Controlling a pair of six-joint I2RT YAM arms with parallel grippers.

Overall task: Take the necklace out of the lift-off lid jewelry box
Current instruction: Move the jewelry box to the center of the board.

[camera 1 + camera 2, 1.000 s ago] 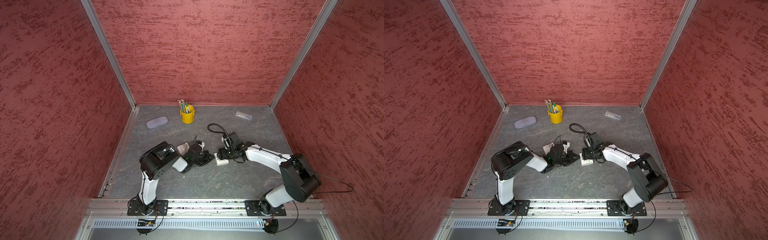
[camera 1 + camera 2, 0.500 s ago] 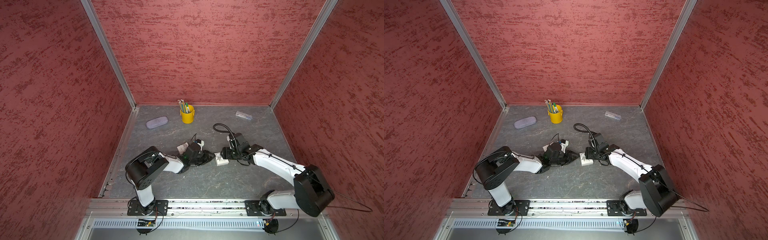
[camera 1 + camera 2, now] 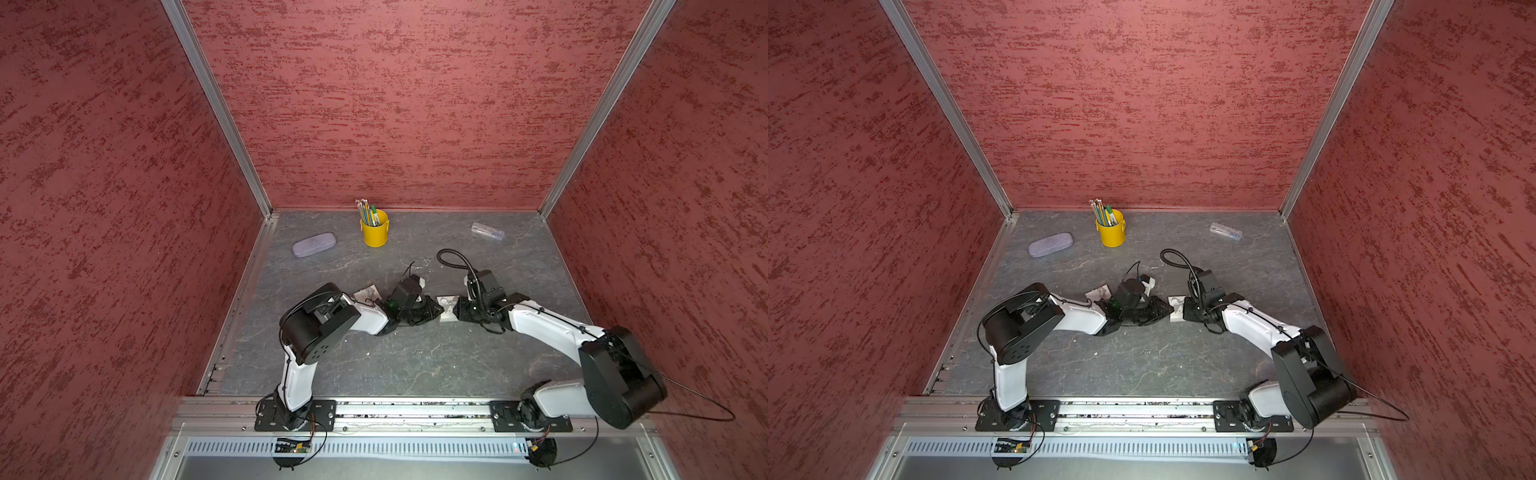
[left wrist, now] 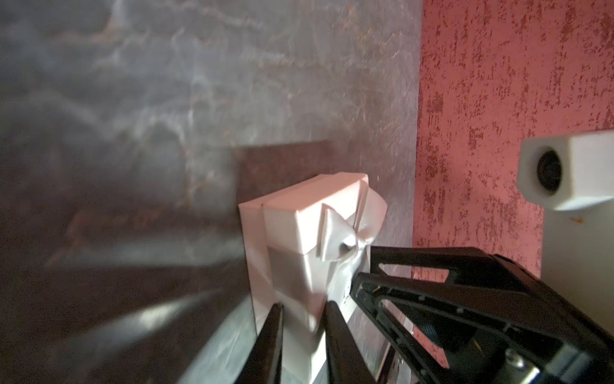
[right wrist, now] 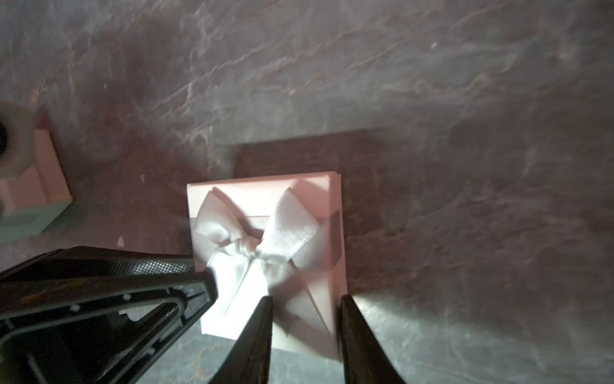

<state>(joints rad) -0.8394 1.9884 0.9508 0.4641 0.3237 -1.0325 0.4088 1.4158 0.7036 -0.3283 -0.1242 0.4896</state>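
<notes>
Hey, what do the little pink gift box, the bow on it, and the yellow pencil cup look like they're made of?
The box looks like matte paperboard: flat pale pink faces, crisp edges, no shine. Its bow seems to be satin ribbon, with a soft sheen and a fine woven texture. The cup is probably painted metal, smooth yellow with small side tabs, though plastic is possible.

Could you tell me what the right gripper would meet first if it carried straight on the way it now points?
The jewelry box, at its bow-topped lid: the right gripper points straight at it, tips at its near edge. Whether they touch is unclear. Beyond the box stands the left gripper.
</notes>
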